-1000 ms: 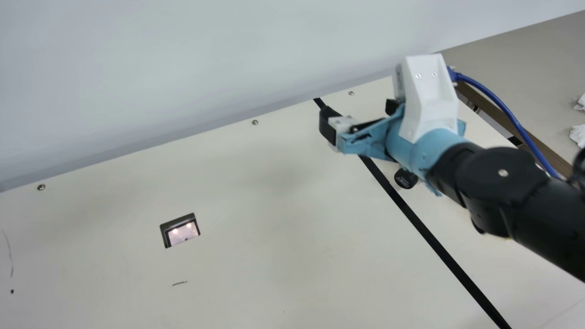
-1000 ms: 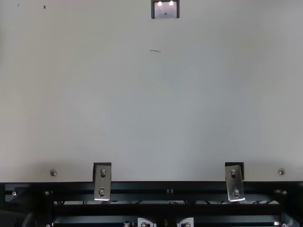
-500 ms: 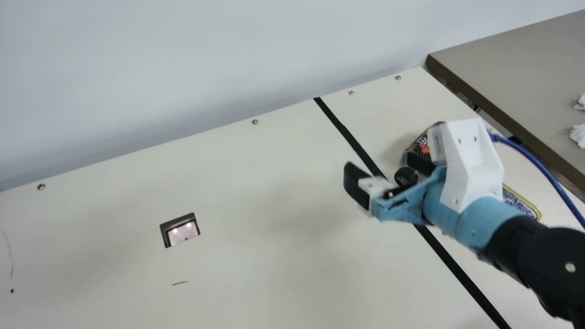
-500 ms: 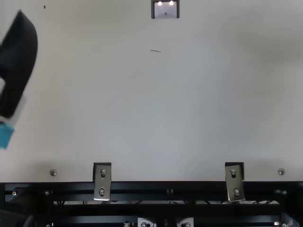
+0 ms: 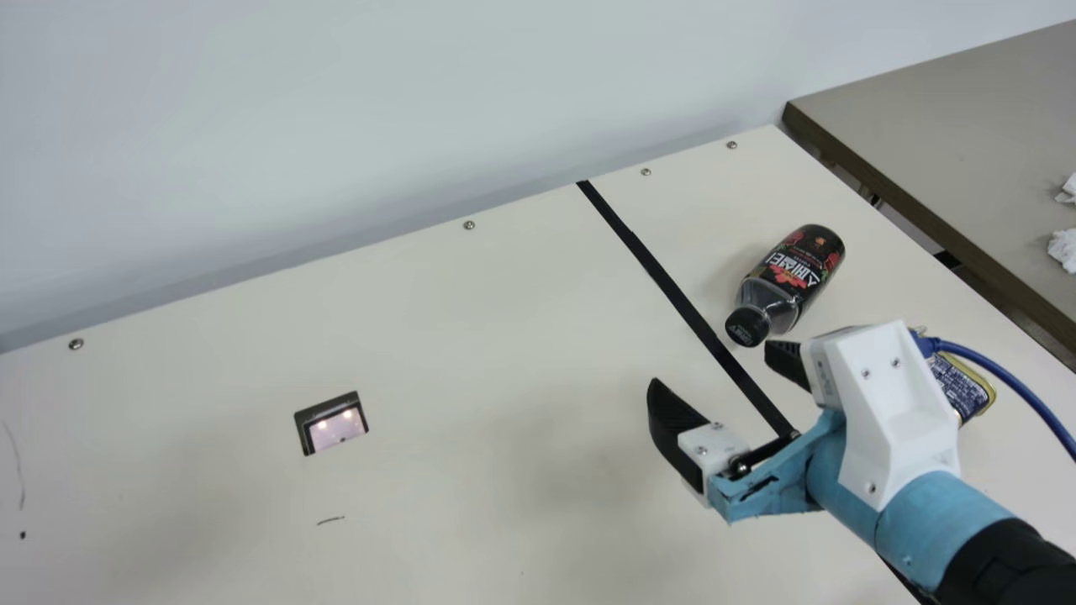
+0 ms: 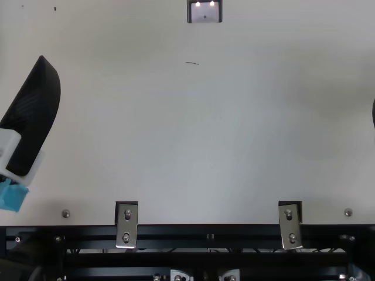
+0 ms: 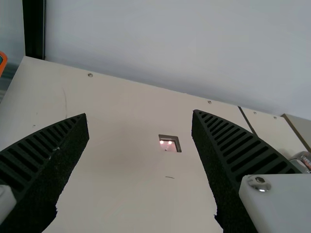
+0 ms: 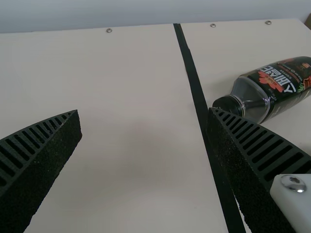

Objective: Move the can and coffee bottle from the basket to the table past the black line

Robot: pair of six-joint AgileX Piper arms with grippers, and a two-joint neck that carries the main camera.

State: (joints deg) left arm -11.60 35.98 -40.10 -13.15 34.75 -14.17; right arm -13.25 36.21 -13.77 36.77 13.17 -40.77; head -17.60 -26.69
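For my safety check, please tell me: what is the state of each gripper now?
Left gripper: open, holding nothing.
Right gripper: open, holding nothing.

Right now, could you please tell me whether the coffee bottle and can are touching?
Apart: the main view shows bare table between coffee bottle and can.

The coffee bottle (image 5: 792, 273), black-labelled with red flowers and clear at the shoulder, lies on its side on the table (image 5: 504, 336), its black cap on and just beside the black line (image 5: 672, 290). The can (image 5: 958, 391) (partly hidden, blue with a gold rim) sits near it, past the line too.
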